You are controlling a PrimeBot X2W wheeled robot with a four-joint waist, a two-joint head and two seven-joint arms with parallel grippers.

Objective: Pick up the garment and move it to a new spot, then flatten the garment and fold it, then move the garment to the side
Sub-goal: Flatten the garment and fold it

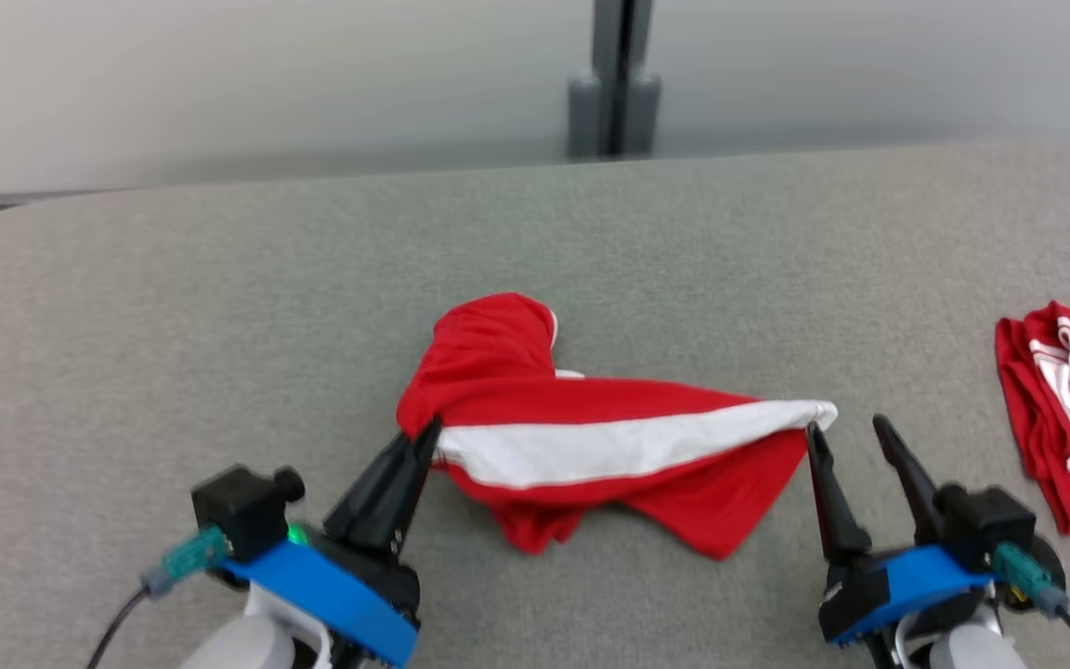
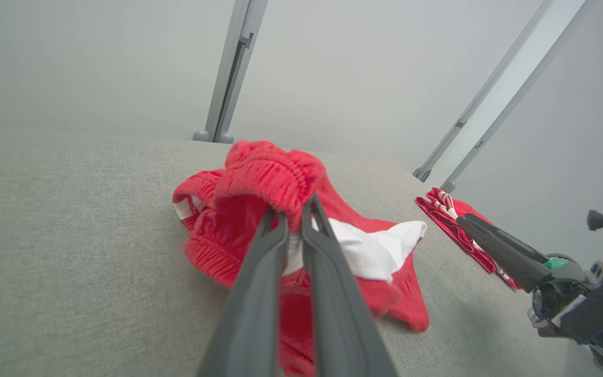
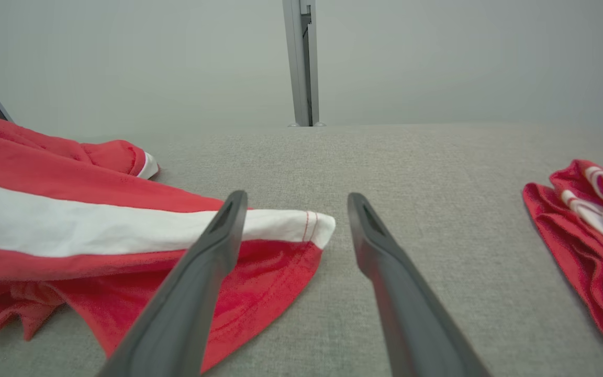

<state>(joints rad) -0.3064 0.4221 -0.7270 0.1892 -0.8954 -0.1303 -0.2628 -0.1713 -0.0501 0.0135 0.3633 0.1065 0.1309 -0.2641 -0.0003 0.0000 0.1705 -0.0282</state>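
The garment [image 1: 591, 427] is a pair of red shorts with a broad white side stripe, lying crumpled on the grey padded table [image 1: 219, 307]. My left gripper [image 1: 427, 429] is shut on the gathered red waistband at the garment's left end; in the left wrist view the waistband [image 2: 275, 173] bunches over the closed gripper [image 2: 293, 217]. My right gripper [image 1: 846, 426] stands open at the garment's right end. In the right wrist view the white hem corner [image 3: 312, 228] reaches into the gap of the right gripper [image 3: 296, 198], with nothing clamped.
A second red garment with thin white stripes [image 1: 1069, 423] lies folded at the table's right edge, also seen as the folded garment [image 3: 584, 230] right of my right fingers. A grey post [image 1: 616, 79] stands behind the table's far edge.
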